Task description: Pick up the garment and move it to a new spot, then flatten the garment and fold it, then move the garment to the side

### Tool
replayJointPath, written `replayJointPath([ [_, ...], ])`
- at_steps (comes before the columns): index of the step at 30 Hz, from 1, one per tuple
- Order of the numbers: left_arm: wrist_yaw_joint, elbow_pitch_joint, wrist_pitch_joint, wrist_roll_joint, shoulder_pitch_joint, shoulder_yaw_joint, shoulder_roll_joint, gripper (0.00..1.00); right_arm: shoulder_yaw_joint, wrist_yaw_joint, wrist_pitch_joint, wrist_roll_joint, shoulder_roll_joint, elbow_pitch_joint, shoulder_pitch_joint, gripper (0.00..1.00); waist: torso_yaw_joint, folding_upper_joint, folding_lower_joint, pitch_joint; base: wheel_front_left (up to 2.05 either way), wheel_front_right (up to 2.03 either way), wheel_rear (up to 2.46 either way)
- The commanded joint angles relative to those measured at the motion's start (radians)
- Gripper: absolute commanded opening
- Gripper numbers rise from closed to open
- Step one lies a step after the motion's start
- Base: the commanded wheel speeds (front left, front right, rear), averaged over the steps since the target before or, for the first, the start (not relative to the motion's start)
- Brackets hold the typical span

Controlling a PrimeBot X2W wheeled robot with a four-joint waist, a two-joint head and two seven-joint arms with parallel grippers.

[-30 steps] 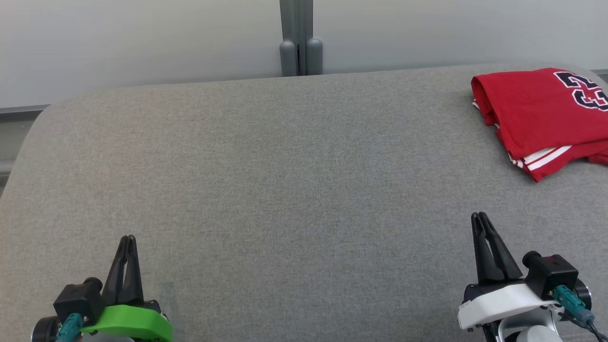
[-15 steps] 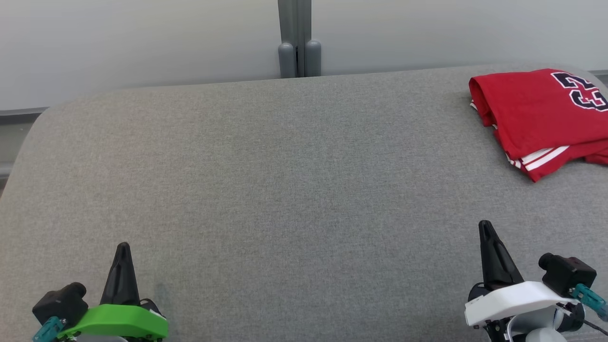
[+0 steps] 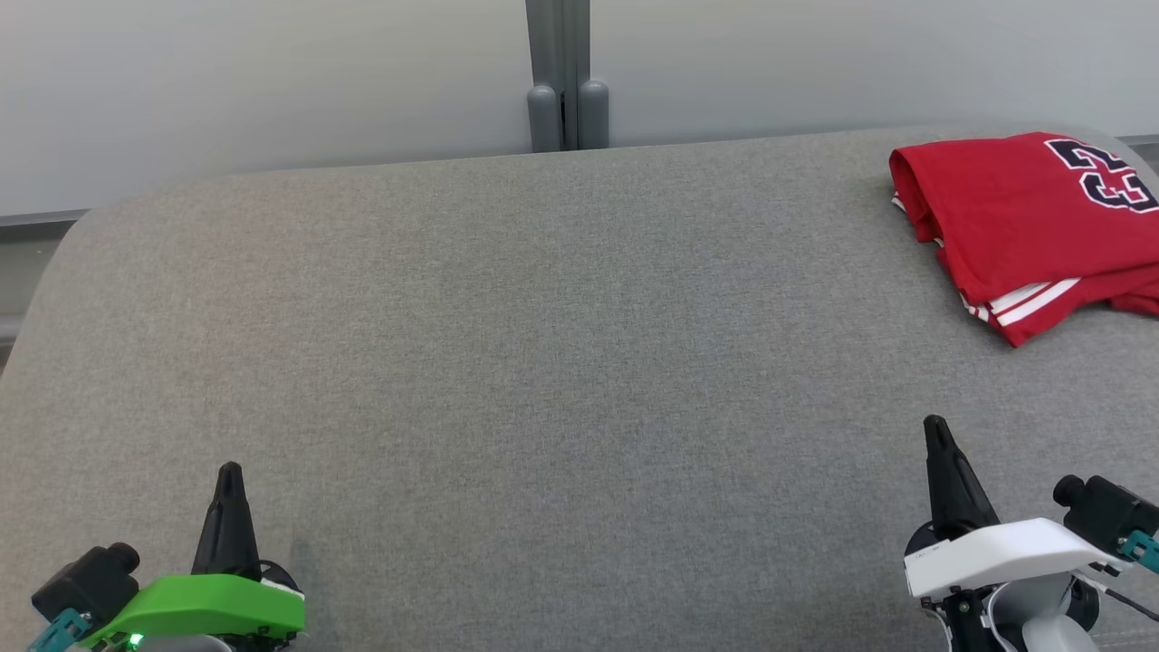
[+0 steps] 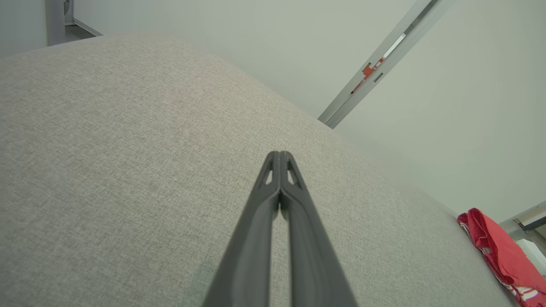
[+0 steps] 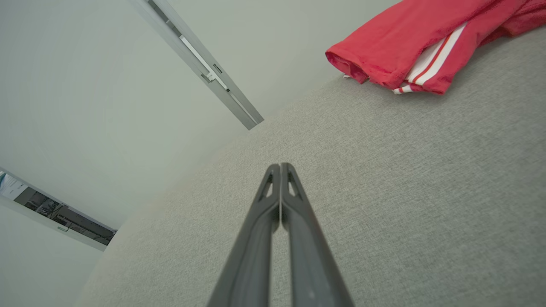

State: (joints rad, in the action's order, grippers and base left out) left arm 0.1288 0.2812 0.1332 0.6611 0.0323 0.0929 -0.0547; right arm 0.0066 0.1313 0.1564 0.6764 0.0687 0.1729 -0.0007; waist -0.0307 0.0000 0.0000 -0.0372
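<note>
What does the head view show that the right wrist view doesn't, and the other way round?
Of the two, the head view alone has the left gripper and the navy number on the red garment. The right wrist view alone has a dark wall opening. Both have the red garment lying on the grey cushion, apart from the right gripper.

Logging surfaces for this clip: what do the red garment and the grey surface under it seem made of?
Red garment: likely soft matte knit fabric, judging by limp folds and striped trim. Grey surface: apparently woven upholstery cloth, matte, with visible flecked weave.
</note>
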Motion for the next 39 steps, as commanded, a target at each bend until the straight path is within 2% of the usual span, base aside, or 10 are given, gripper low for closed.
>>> replayJointPath([
  [1, 0.001, -0.017, -0.007, 0.039, 0.031, 0.005, -0.005, 0.00, -0.005, 0.000, -0.008, 0.039, 0.007, -0.008, -0.026, 0.00, 0.000, 0.0000, 0.0000, 0.000, 0.00, 0.00, 0.00],
  [21, 0.001, -0.024, -0.076, 0.301, 0.047, 0.010, -0.002, 0.00, -0.025, 0.000, -0.072, 0.309, 0.010, 0.013, -0.051, 0.00, 0.007, 0.0000, 0.0000, 0.007, 0.00, 0.00, 0.00],
  [39, 0.002, -0.028, -0.128, 0.497, 0.059, 0.015, -0.001, 0.00, -0.043, 0.000, -0.124, 0.505, 0.010, 0.030, -0.069, 0.00, 0.012, 0.0000, 0.0000, 0.014, 0.00, 0.00, 0.00],
])
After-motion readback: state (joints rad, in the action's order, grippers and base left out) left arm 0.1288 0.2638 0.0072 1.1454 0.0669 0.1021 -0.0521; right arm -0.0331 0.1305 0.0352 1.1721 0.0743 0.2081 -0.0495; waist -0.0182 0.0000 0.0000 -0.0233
